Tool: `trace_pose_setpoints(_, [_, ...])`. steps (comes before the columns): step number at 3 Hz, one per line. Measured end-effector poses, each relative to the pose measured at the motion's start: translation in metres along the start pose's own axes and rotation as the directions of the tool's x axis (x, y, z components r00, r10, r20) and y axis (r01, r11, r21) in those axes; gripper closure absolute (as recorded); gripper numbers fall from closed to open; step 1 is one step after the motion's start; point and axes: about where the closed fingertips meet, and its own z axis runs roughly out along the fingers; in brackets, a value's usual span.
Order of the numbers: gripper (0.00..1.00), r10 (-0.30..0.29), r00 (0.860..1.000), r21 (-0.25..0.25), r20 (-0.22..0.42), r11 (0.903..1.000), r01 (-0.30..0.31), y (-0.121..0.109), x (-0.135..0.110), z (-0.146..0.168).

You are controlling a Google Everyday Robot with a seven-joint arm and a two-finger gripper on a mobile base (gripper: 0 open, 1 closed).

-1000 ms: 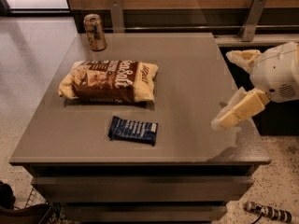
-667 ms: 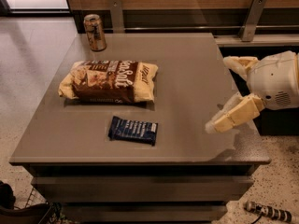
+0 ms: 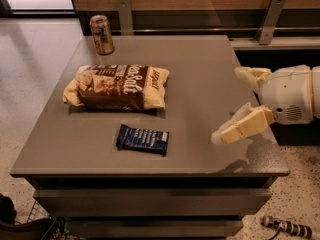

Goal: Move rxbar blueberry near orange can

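Your claw (image 3: 226,104) has crept left over the worktop's (image 3: 200,64) right side, spread wide and holding nothing. The orange can (image 3: 101,34) stands at the far left corner. The rxbar blueberry (image 3: 143,139) lies flat near the front, well left of the claw.

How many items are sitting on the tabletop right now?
3: the orange can at the far left corner, the chip bag left of centre, the rxbar blueberry just in front of it. The gripper hovers open over the table's right edge.
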Motion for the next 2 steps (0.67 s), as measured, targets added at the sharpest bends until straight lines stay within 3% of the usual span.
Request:
trace_pose_setpoints(1, [0.00, -0.013, 1.000, -0.019, 0.024, 0.9997, 0.013, 0.006, -0.001, 0.005])
trace_pose_setpoints(2, [0.00, -0.067, 0.988, -0.105, 0.137, 0.9911, 0.082, 0.033, -0.005, 0.030])
